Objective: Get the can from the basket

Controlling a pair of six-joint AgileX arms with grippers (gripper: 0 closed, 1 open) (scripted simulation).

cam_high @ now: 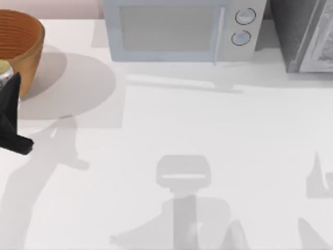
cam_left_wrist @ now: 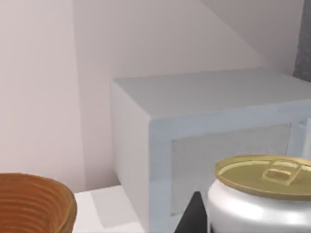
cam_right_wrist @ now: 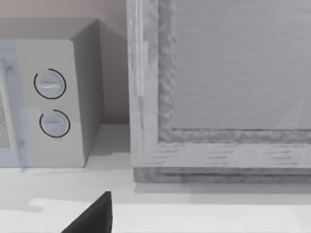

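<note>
Holding the small pale upright can with its dull gold top (cam_left_wrist: 265,194) clamped, the left end effector (cam_high: 8,91) is hovering just outside the round orange-brown wicker basket (cam_high: 21,36), above the white worktop (cam_high: 208,130).

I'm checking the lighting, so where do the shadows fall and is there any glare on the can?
Top view: soft grey shadows on the table beside the basket and under the microwave. Left wrist view: the can shows a mild sheen, no harsh glare.

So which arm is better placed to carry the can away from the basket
Left. Its gripper is at the table's left edge beside the basket, with the can right at it. The right arm's view faces the large grey framed appliance, far off.
</note>
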